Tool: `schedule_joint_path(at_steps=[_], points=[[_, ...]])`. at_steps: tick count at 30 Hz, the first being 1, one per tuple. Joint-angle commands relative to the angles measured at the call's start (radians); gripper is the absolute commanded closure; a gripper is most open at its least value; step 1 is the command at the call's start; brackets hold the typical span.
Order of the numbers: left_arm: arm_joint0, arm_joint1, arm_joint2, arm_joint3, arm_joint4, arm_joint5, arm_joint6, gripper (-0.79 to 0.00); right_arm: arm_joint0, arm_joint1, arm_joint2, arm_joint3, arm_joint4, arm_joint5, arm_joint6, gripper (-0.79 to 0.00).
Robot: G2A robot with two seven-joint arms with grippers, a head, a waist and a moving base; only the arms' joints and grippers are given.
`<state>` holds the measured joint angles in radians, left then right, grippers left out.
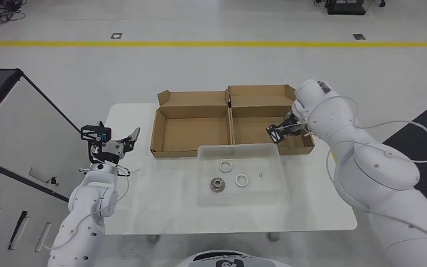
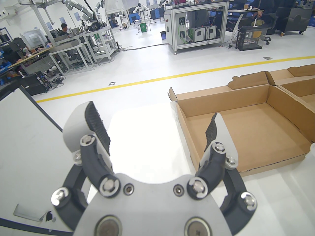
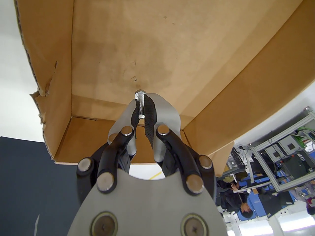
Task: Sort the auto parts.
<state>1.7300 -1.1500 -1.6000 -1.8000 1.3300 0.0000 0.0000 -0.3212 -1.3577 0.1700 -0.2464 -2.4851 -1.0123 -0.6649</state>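
My right gripper (image 3: pixel 141 104) is shut on a threaded silver bolt (image 3: pixel 140 106), head pointing down over the floor of the right cardboard box (image 3: pixel 172 37). From above, that gripper (image 1: pixel 275 133) hangs over the right box (image 1: pixel 257 131). The left cardboard box (image 1: pixel 190 133) beside it holds nothing. A clear plastic tray (image 1: pixel 269 153) in front of the boxes contains a white ring (image 1: pixel 227 165), a smaller white ring (image 1: pixel 241 179), a grey metal hub (image 1: pixel 216 185) and a tiny part (image 1: pixel 259 175). My left gripper (image 1: pixel 129 139) stands open at the table's left side, near the left box (image 2: pixel 241 128).
The white table (image 1: pixel 167 200) has free room at its left and front. Box flaps stand up along the far edges of both boxes. A light panel (image 1: pixel 40 107) leans left of the table.
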Motion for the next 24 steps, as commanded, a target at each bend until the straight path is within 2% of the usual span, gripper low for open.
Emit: schedule_joint_path(at_steps=[1, 5, 13, 19, 22, 24], points=[[0.0, 0.0, 0.0, 0.0, 0.0, 0.0, 0.0, -0.785, 0.001, -0.007, 0.0, 0.012, -0.007, 0.0, -0.007, 0.0], [0.0, 0.0, 0.0, 0.0, 0.0, 0.0, 0.0, -0.785, 0.004, -0.018, 0.0, 0.035, -0.011, 0.0, -0.014, 0.0], [0.0, 0.0, 0.0, 0.0, 0.0, 0.0, 0.0, -0.785, 0.007, -0.033, 0.0, 0.071, 0.009, 0.0, -0.013, -0.132], [0.0, 0.0, 0.0, 0.0, 0.0, 0.0, 0.0, -0.785, 0.013, -0.039, 0.0, 0.089, 0.029, 0.0, -0.007, -0.191], [0.0, 0.0, 0.0, 0.0, 0.0, 0.0, 0.0, -0.785, 0.022, -0.039, 0.0, 0.091, 0.036, 0.0, -0.007, -0.299], [0.0, 0.0, 0.0, 0.0, 0.0, 0.0, 0.0, -0.785, 0.029, -0.039, 0.0, 0.091, 0.038, 0.0, -0.01, -0.332]])
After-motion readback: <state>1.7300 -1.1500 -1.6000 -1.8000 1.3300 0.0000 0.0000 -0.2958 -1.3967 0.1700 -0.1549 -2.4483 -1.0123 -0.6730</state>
